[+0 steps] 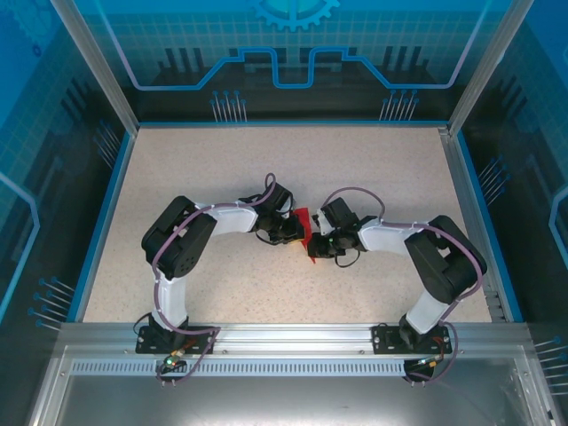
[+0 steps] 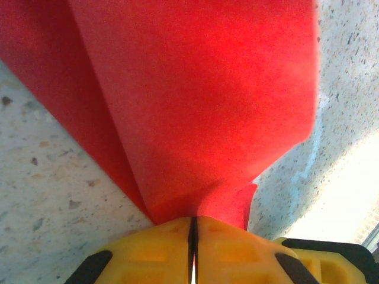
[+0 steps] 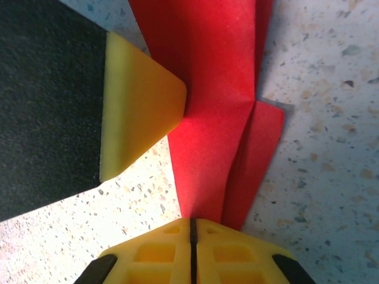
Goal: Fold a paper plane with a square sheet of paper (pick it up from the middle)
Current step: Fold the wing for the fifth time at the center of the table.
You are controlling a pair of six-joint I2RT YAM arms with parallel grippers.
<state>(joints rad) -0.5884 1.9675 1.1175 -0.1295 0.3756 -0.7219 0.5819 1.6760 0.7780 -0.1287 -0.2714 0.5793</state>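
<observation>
The left hand (image 2: pixel 192 228) is pinched shut on a gathered corner of the folded red paper (image 2: pixel 195 100). The right hand (image 3: pixel 192 228) is clamped on another edge, so the sheet sits between the two, low over the middle of the tabletop (image 3: pixel 331 148); I cannot tell whether it touches. With both grips so close together on thin paper, I judge that pulling apart or twisting unevenly could tear it at a pinch or crush the creases, and a slip would let a fold spring open. From above, its long axis seems to run near-to-far between the hands; which end is the nose I cannot tell.
</observation>
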